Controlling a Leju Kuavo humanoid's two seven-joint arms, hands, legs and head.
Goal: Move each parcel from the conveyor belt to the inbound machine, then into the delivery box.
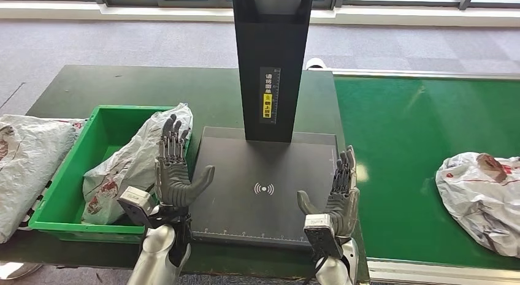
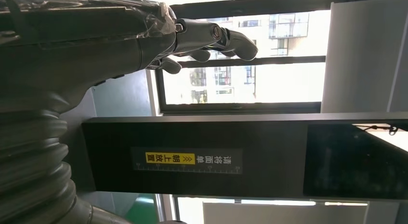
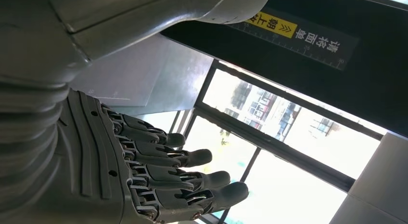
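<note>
Parcels: one bag (image 1: 132,165) leans in the green box (image 1: 67,193), just left of the left hand (image 1: 175,174), which holds nothing, fingers spread. Both hands stand over the scanner plate (image 1: 263,168). Right hand (image 1: 340,196) is empty too, fingers straight. Another bag (image 1: 481,196) lies on the belt (image 1: 405,138), well to its right.

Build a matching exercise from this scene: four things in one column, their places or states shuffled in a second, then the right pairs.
Things:
1. parcel
2. second parcel
3. scanner plate
4. left hand

Places or states:
A. lying on the green conveyor belt
B. open, fingers up, holding nothing
C. bare, marked with a white wireless symbol
D. leaning in the green bin

Pairs: 1-D, 2-A, 3-C, 4-B
</note>
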